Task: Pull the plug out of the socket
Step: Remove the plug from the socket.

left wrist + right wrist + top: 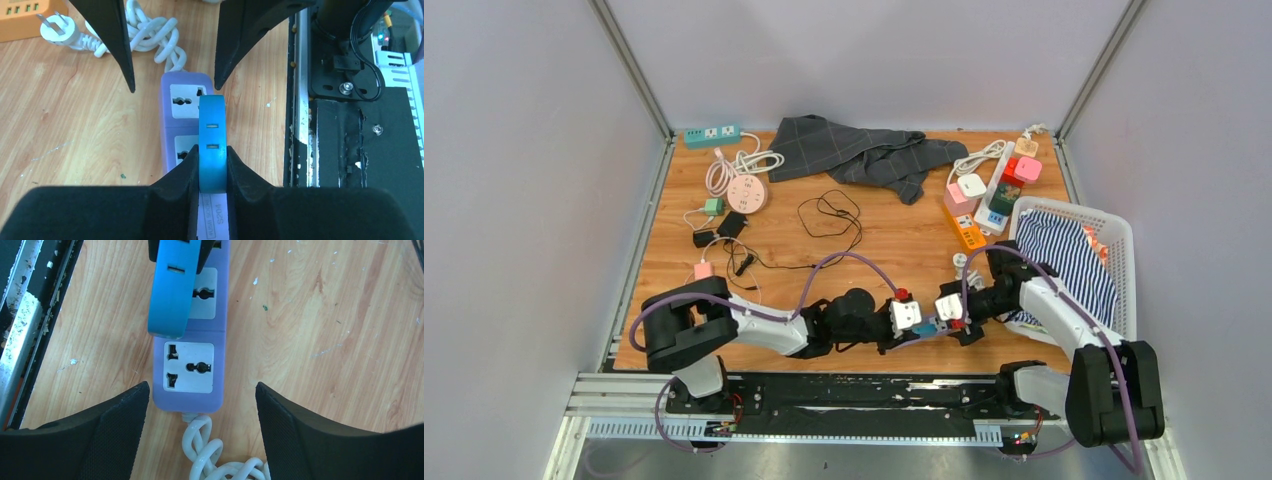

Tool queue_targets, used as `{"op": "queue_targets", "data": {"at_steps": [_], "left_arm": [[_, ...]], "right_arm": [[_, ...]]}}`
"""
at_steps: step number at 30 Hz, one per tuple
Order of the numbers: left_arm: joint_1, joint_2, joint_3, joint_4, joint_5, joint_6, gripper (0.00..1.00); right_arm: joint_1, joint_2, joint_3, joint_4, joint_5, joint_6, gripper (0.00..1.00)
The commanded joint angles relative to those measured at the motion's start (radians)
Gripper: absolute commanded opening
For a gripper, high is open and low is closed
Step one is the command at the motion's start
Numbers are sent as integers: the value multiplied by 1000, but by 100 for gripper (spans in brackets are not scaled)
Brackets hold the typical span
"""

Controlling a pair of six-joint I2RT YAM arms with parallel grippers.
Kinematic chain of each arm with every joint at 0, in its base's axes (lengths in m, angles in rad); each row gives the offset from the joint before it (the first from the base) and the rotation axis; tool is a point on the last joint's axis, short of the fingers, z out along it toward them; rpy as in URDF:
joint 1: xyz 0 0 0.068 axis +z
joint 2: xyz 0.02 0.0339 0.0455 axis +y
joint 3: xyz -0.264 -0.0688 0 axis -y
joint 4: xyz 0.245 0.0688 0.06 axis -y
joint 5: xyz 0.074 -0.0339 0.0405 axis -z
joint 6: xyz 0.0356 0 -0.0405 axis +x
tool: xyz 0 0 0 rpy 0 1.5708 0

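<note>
Wooden tabletop (pixel 325 340) carries a purple plastic socket strip (pixel 190 365). The left pincer (pixel 212 155) is clamped narrow around a flat blue plug (pixel 212 130) standing over the strip. The right pincer (pixel 201 387) gapes wide, its fingers flanking the strip's end beside the white twisted cord (pixel 200 450).

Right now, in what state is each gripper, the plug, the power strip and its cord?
left gripper, shut on blue plug.
blue plug, gripped above a socket; whether it is seated cannot be told.
purple power strip, lying flat, cord-end socket empty.
right gripper, open, straddling the strip's cord end, not touching.
white cord, twisted in loops.
</note>
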Motion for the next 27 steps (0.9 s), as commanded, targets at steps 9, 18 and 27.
{"op": "queue_targets", "data": {"at_steps": [9,18,27], "left_arm": [[-12,115,-107,440,-20,-60,0],[-12,152,-131,511,-107,-100,0],[45,175,-129,503,-107,-381,0]], "right_arm": [[83,-5,-58,49,81,8,67],[109,13,-68,20,91,-36,47],[111,13,-67,14,102,-38,39]]}}
